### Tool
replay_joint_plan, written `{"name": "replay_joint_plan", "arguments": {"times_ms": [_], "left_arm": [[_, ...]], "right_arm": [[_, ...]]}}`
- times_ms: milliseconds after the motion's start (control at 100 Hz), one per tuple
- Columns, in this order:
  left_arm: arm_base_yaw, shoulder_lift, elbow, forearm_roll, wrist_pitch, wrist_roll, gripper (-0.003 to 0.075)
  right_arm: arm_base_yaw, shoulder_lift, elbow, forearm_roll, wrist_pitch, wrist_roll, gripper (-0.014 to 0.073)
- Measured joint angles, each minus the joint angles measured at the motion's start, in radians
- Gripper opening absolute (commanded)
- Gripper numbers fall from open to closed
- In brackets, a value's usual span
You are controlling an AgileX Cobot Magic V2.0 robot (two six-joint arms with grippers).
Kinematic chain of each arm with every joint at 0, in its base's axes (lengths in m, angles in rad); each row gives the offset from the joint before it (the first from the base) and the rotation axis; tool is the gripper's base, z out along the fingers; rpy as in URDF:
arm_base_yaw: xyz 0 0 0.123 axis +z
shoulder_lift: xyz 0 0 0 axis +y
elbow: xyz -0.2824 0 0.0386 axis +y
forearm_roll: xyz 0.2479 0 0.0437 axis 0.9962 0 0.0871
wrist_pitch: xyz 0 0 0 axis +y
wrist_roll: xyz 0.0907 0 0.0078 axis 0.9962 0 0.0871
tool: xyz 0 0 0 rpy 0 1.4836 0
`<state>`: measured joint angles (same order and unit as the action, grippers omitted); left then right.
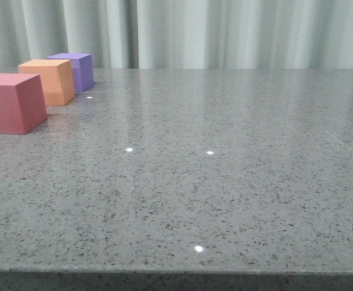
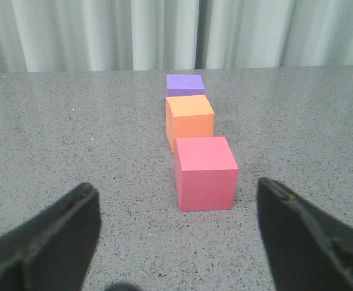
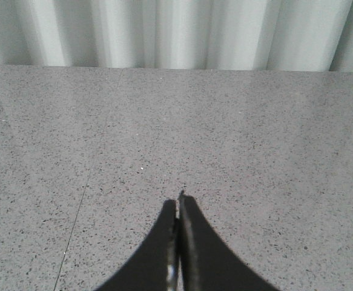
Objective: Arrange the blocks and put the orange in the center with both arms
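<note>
Three cubes stand in a row at the table's far left. The red cube (image 1: pixel 11 102) is nearest, the orange cube (image 1: pixel 48 80) sits in the middle, and the purple cube (image 1: pixel 74 70) is farthest. In the left wrist view they line up as red (image 2: pixel 205 173), orange (image 2: pixel 190 123) and purple (image 2: pixel 185 85). My left gripper (image 2: pixel 177 197) is open and empty, with the red cube just ahead of its fingers. My right gripper (image 3: pixel 179 200) is shut and empty over bare table. Neither gripper shows in the front view.
The grey speckled table (image 1: pixel 212 182) runs to a front edge near the camera. Pale curtains (image 1: pixel 224 33) hang behind it. A thin seam line (image 3: pixel 73 224) crosses the tabletop in the right wrist view.
</note>
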<state>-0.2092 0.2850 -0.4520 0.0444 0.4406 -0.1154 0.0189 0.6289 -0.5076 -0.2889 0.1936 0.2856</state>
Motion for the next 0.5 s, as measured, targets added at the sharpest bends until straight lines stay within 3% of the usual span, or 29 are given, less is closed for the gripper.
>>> {"name": "replay_joint_plan", "arguments": {"times_ms": [250,500], "left_arm": [[0.0,-0.069,0.025,0.0,-0.001,0.0,-0.0021],[0.0,-0.069,0.027,0.0,-0.001,0.0,-0.002]], "right_arm": [[0.0,0.0,0.0,0.0,0.0,0.0,-0.0069],[0.0,0.0,0.0,0.0,0.0,0.001,-0.0069]]}}
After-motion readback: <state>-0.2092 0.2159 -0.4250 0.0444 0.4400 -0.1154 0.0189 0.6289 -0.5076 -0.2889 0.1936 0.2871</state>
